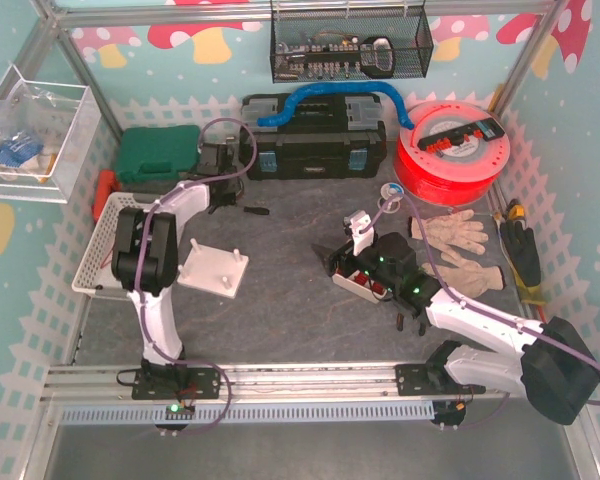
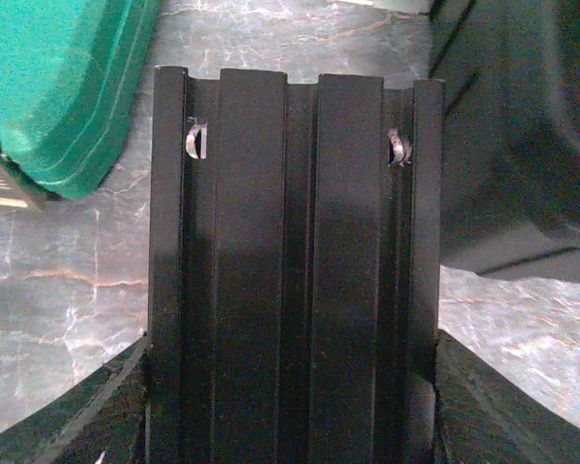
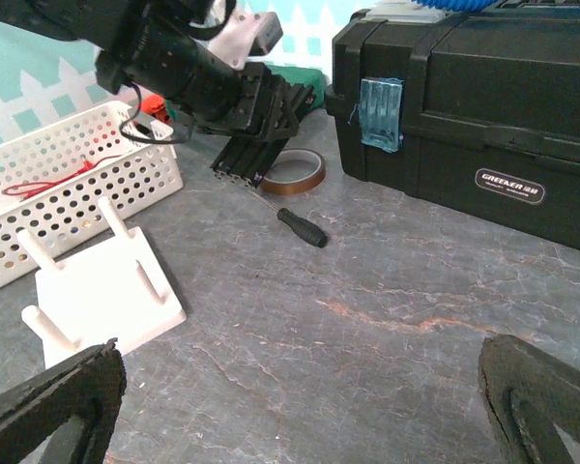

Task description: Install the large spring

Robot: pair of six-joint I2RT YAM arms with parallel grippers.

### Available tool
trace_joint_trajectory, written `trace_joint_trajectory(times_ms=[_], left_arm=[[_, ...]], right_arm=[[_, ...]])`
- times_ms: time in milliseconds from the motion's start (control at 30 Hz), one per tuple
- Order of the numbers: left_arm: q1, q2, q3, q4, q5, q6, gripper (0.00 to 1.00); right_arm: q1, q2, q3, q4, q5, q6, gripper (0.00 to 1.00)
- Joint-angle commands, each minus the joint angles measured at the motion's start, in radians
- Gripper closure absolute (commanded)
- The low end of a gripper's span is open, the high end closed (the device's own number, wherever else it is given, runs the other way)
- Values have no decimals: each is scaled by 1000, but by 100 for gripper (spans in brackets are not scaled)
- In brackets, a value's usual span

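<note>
I see no large spring in any view. My left gripper (image 1: 221, 192) is at the back left, shut on a black aluminium extrusion (image 2: 290, 242) that fills its wrist view. Two small metal clips (image 2: 195, 140) sit in the extrusion's outer slots. The extrusion also shows in the right wrist view (image 3: 244, 159), with its end down by a tape roll (image 3: 292, 171). My right gripper (image 3: 300, 387) is wide open and empty, held well above the bare table. In the top view it (image 1: 345, 262) is right of a white peg plate (image 1: 215, 270).
A black toolbox (image 1: 315, 140) stands at the back, with a green case (image 1: 158, 153) left of it. A white basket (image 1: 102, 245) is at the left. A screwdriver (image 3: 300, 227) lies near the tape. A red spool (image 1: 450, 155), gloves (image 1: 455, 245) and a parts box (image 1: 365, 285) are on the right.
</note>
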Motion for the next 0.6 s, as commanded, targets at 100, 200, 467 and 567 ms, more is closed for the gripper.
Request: trace_joint_trajectory(times_ms=[100,200,467,567], left_arm=[[24,116,93,39,-51,-48,71],[32,151,114,31,-44,-48,64],[40,95,92,-9,-35,-54,19],[42,28,56,-40,-14,-81,1]], right_arm=[[10,13,2,-9,21,-16,1],[10,24,5,-9,24,-16,1],[10,67,19,-18,79,18,1],[10,95,55,-70,123,73,1]])
